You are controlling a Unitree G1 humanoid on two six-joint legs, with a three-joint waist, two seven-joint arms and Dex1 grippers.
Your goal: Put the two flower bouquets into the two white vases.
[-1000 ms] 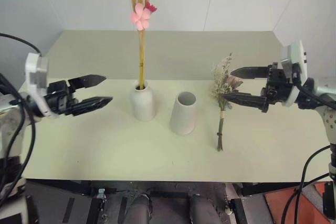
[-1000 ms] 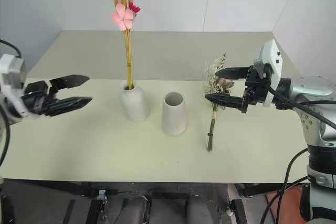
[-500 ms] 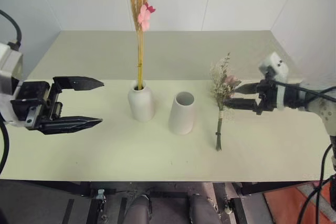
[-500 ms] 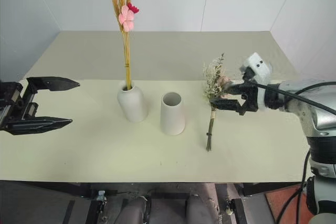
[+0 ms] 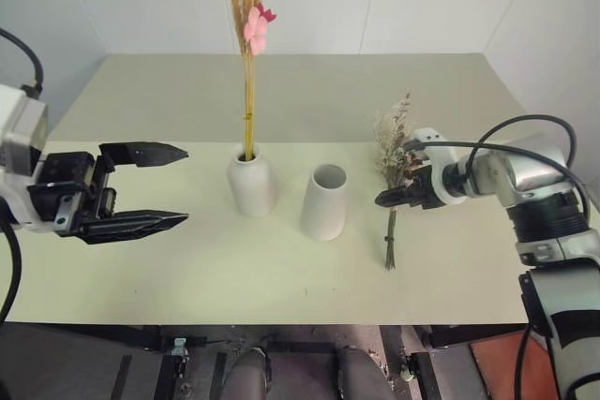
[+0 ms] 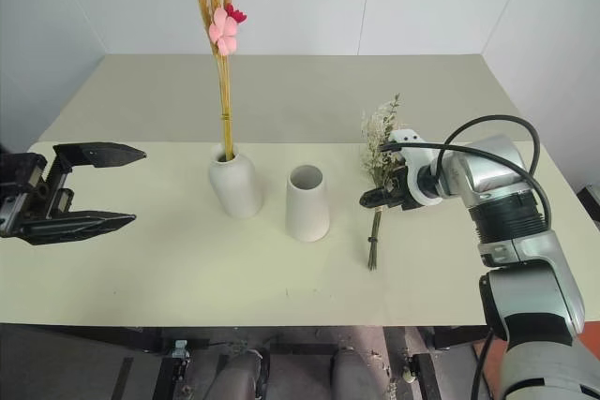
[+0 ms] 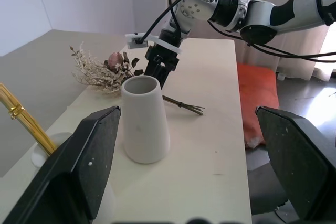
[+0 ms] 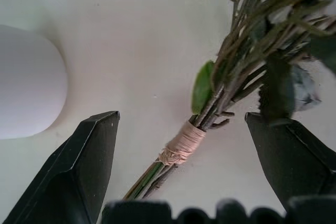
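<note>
Two matte white vases stand mid-table: a bottle-shaped one holding stiff golden wheat stalks with pink blossoms, and a tapered, wide-mouthed cylinder right of it. Further right, the twine-bound rose bunch lies flat, the right gripper open, straddling its stems. Far left, the left gripper hangs spread.

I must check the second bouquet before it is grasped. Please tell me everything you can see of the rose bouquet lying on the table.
The rose bouquet is a small dried-looking bunch: a pink rose, beige sprigs and green leaves above thin dark stems, bound by a pale twine wrap. It lies flat on the table, blooms pointing away from the robot, to the right of the wide-mouthed white vase and apart from it. The right claw is open, its fingers on either side of the wrap, not yet closed on it.
</note>
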